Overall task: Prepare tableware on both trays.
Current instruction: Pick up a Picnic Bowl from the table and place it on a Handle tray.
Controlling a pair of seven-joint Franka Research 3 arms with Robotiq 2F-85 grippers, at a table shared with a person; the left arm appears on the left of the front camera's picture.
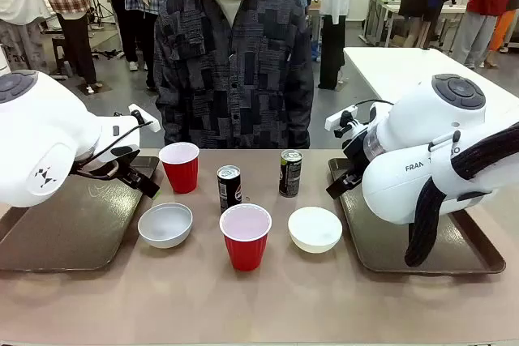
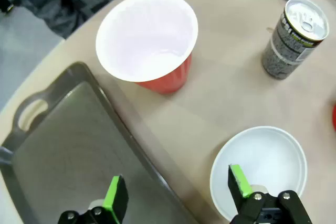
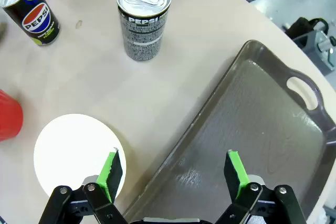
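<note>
Fingers of the left gripper [image 2: 176,179] stand wide apart with nothing between them. In the left wrist view one green pad sits over the left tray [image 2: 68,145] at the lower left of the frame. The other sits over the rim of the left bowl [image 2: 260,169] at the lower right. Fingers of the right gripper [image 3: 173,158] are likewise spread and hold nothing. In the right wrist view one pad is over the edge of the right bowl [image 3: 73,150] at the lower left, the other over the right tray [image 3: 262,129] at the lower right

In the front view both trays lie flat on the tan surface [image 1: 259,305], one at the left edge of the frame and one at the right, each partly hidden by a white arm. All the tableware stands on the surface between them, in the middle of the frame. The far red cup [image 1: 179,167] is upright just beside the left tray's inner rim, with the left bowl below it in the frame. The near red cup [image 1: 245,237] stands at the centre, between the two bowls. The left can [image 1: 229,188] stands just above that cup, and the right can [image 1: 290,173] is up and to its right, above the right bowl. None of the pieces touch. A person [image 1: 233,62] in a dark patterned shirt stands at the top centre, behind the surface
</note>
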